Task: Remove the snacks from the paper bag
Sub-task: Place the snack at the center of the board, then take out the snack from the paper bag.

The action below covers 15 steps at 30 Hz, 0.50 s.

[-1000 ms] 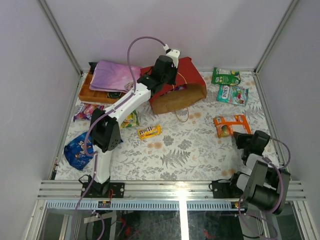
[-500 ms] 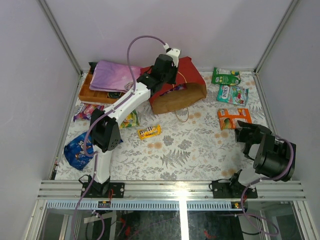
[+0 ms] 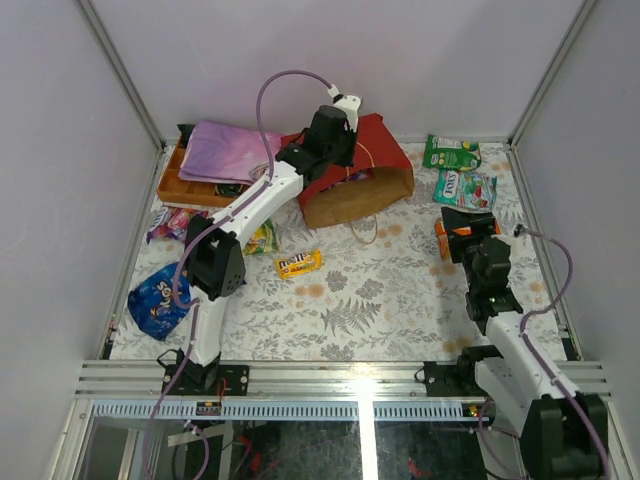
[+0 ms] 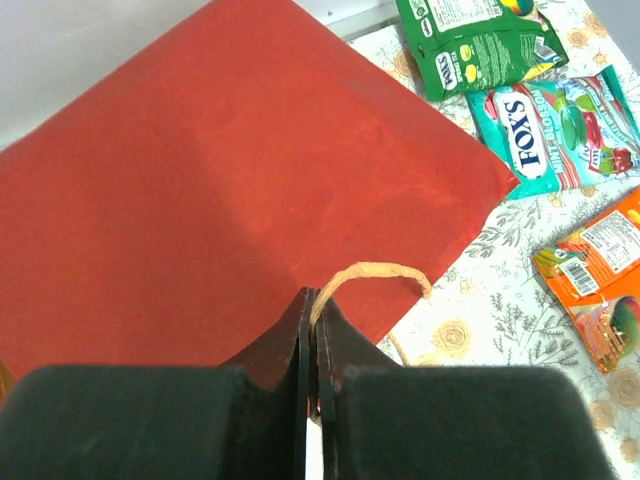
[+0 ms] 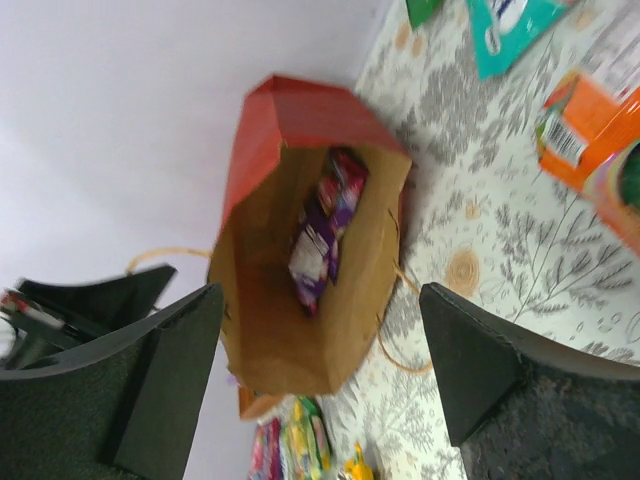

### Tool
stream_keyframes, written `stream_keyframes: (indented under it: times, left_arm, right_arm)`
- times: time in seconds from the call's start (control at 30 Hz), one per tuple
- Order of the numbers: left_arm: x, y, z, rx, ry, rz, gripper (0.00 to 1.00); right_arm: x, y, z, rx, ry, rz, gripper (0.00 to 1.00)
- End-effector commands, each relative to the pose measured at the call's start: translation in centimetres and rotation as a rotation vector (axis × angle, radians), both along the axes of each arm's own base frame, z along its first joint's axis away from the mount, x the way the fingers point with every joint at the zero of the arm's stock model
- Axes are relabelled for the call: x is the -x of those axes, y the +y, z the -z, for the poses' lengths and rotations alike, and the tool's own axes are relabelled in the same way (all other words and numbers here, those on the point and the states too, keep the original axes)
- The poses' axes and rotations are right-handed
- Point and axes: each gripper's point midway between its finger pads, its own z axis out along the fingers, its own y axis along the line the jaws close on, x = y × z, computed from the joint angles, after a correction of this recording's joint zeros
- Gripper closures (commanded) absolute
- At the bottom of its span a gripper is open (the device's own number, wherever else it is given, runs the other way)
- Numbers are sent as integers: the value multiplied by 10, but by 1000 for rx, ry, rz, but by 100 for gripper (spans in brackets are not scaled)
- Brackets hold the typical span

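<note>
The red paper bag [image 3: 378, 148] lies on its side at the back, its brown mouth [image 5: 270, 330] facing my right arm. My left gripper [image 4: 315, 300] is shut on the bag's cord handle [image 4: 375, 272] above the red side [image 4: 200, 180]. A purple snack packet [image 5: 325, 225] lies inside. My right gripper [image 3: 468, 222] is open and empty, hovering over the orange packet [image 3: 450, 243]. On the mat lie a green packet [image 3: 451, 152], a teal Fox's packet [image 3: 465, 188], a yellow M&M's pack [image 3: 298, 264] and a blue Doritos bag [image 3: 155, 300].
An orange wooden tray [image 3: 178, 187] holding a pink-purple folded cloth [image 3: 228, 150] stands at the back left. More small packets [image 3: 170, 222] lie beside it, and a green-yellow one [image 3: 262, 238] by the left arm. Grey walls enclose the mat on three sides.
My right arm unfolded from the near edge and reached forward over the orange packet, and its gripper opened. The left arm and the bag stayed put.
</note>
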Motion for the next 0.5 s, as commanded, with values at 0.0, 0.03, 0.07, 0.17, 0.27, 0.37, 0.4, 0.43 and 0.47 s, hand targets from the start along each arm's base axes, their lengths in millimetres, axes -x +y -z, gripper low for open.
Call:
stream_keyframes:
  times: [0.0, 0.03, 0.07, 0.17, 0.27, 0.37, 0.4, 0.43, 0.47]
  left_arm:
    - [-6, -2, -5, 70, 37, -2, 100]
    - [-7, -1, -5, 76, 41, -5, 100]
    - [-8, 1, -6, 80, 45, -8, 100]
    - [-11, 5, -5, 87, 63, -22, 100]
    - [-13, 12, -4, 93, 79, -29, 100]
    - [-15, 19, -6, 107, 89, -36, 100]
    - [-14, 20, -6, 113, 91, -36, 100]
    - [-15, 21, -8, 119, 93, -35, 100]
    - [-14, 22, -8, 123, 94, -32, 100]
  right_arm:
    - [-19, 47, 4, 77, 48, -93, 15]
    - [-26, 64, 1, 74, 33, -135, 15]
    - [-31, 83, 1, 66, 30, -184, 16]
    - [-45, 137, 7, -5, 22, -312, 20]
    - [-64, 183, 22, -78, 33, -420, 24]
    - [-88, 212, 29, -171, 13, -466, 29]
    - [-96, 219, 33, -201, 13, -477, 30]
    - [-105, 227, 35, -231, 11, -485, 32]
    - [-113, 233, 40, -255, 16, -492, 33]
